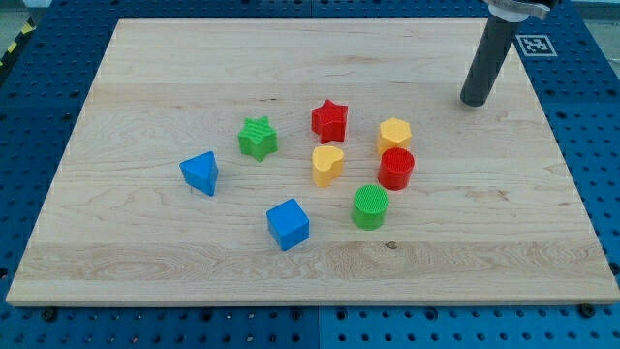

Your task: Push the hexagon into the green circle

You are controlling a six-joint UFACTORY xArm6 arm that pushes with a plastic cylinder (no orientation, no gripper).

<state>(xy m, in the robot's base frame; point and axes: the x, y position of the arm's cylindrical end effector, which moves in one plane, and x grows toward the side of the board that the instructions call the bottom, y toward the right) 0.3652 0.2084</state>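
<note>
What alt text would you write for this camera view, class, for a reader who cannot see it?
My tip rests on a wooden board toward the view's upper right, apart from eight blocks. Nearest is the yellow hexagon, touching the red circle below it; the green circle sits lower still.

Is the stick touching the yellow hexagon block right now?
No, my tip rests on bare board toward the view's top right, clearly apart from the yellow hexagon and the other blocks.

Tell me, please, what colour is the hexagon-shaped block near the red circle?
Yellow: the hexagon shows clearly in the camera view, just above the red circle.
</note>
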